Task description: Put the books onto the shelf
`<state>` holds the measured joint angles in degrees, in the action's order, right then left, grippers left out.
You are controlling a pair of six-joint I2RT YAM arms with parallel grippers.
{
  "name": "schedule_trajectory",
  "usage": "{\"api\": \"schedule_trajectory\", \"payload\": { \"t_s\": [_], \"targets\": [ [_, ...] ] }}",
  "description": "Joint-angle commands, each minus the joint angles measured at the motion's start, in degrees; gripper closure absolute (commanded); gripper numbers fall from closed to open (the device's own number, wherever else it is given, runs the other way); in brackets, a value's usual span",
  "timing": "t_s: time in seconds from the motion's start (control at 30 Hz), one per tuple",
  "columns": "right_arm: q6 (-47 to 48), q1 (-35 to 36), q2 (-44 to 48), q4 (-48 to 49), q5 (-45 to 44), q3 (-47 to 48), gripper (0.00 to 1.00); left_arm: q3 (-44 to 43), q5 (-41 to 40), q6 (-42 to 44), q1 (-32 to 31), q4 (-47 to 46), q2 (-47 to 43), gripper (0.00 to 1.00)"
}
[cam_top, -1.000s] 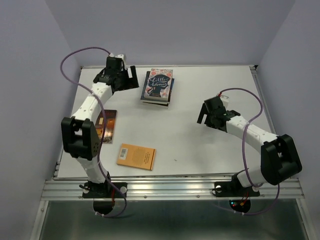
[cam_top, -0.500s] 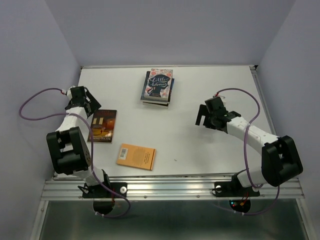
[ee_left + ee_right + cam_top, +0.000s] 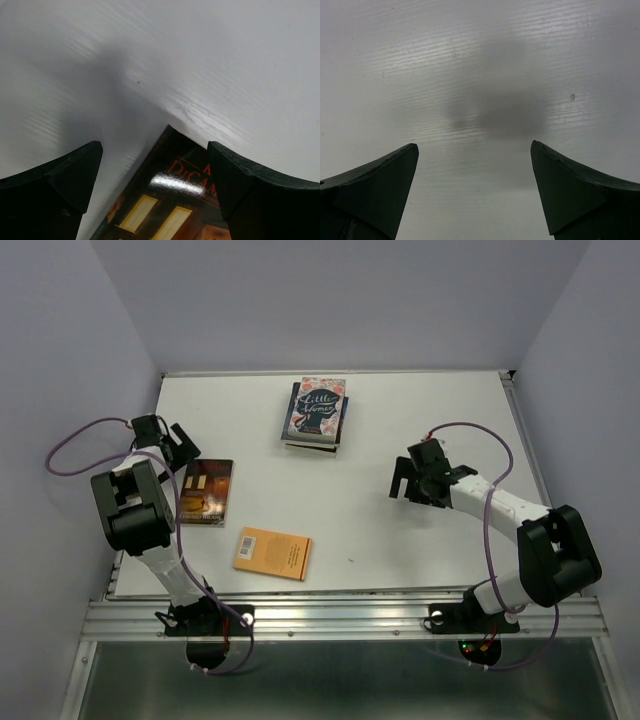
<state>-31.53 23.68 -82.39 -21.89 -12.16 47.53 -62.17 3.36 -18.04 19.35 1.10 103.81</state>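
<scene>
Left pincer held spread wide; brown DiCamillo paperback corner seen between its fingers. Right pincer spread too, white table beneath.

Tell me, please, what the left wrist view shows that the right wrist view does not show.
Only the left wrist view: a corner of the brown book, with red letters and lit yellow windows on its cover, showing between the fingers of the open left gripper. Only the right wrist view: no book, just the white table with a soft grey shadow beyond the open right gripper. Both: two dark fingers standing wide apart, the white surface beneath them, and nothing held.
</scene>
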Motion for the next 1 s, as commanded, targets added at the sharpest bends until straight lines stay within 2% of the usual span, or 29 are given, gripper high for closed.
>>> {"api": "schedule_trajectory", "payload": {
  "t_s": [0.0,0.1,0.23,0.43,0.53,0.57,0.63,0.67,0.83,0.87,0.97],
  "targets": [
    [0.15,0.22,-0.14,2.11,-0.05,0.46,0.0,-0.31,12.99,4.68,-0.1,1.61,-0.19,0.01],
    [0.24,0.22,-0.49,2.12,-0.14,0.9,0.0,-0.76,14.22,4.77,-1.77,3.81,0.87,0.01],
    [0.59,0.22,0.03,2.11,0.65,1.34,0.0,3.36,17.38,-0.83,-3.35,3.12,-0.45,0.01],
    [1.73,0.22,-0.31,1.94,1.79,1.87,0.0,6.97,6.33,-8.4,-9.15,4.87,-4.93,0.01],
    [1.73,0.22,-0.75,1.59,2.06,2.04,0.0,9.08,4.48,-14.46,-13.8,6.27,-6.86,0.01],
    [1.65,0.22,-0.75,1.59,2.32,1.96,0.0,9.17,0.12,-18.65,-16.78,8.11,-7.48,0.01],
    [1.65,0.22,-0.58,1.59,2.84,1.69,0.0,8.65,-2.29,-21.5,-19.08,9.79,-7.57,0.01],
    [1.56,0.22,-0.58,1.59,3.02,1.52,0.0,8.12,-2.74,-22.12,-22.48,10.49,-7.48,0.01],
    [2.08,0.22,-0.49,1.59,4.6,0.81,0.0,5.14,-10.46,-26.25,-24.72,14.97,-7.39,0.01],
    [2.52,0.22,-0.4,1.67,4.78,0.64,0.0,3.39,-15.43,-27.39,-24.72,18.81,-7.65,0.01],
    [3.05,0.22,-0.14,1.67,5.57,0.37,0.0,1.36,-21.79,-30.63,-24.63,25.58,-10.81,0.01]
  ]
}}
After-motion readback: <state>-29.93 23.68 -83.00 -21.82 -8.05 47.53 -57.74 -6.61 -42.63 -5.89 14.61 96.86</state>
